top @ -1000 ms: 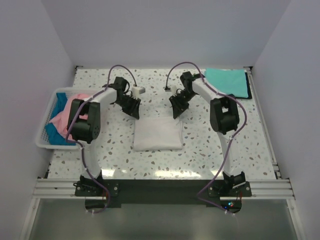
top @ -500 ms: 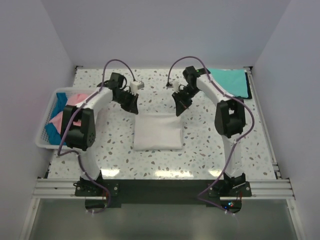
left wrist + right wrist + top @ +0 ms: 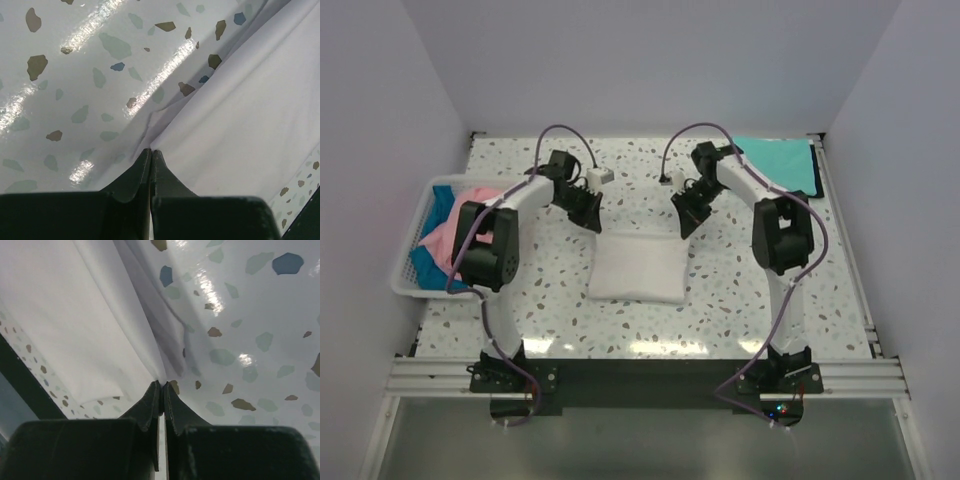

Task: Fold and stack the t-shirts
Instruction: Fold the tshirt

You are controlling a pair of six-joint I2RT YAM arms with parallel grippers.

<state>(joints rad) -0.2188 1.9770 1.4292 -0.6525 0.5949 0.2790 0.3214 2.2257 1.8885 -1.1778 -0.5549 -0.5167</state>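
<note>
Two grippers pinch the far corners of a folded white shirt [image 3: 636, 270].

Nearest to us, the white shirt lies folded into a rough square at the middle of the speckled table [image 3: 520, 300], its near edge flat on the surface. At its far left corner we find the left gripper [image 3: 150, 151], jaws pressed together on the cloth's edge; at the far right corner the right gripper [image 3: 163, 384] is clamped the same way, with folds of white cloth running into its tips. At the left edge of the table we see a white basket [image 3: 404, 282] holding a pink shirt [image 3: 445, 238] bunched over a blue shirt [image 3: 423, 266]. In the far right corner a teal shirt [image 3: 782, 166] lies folded flat, well apart from the rest.
</note>
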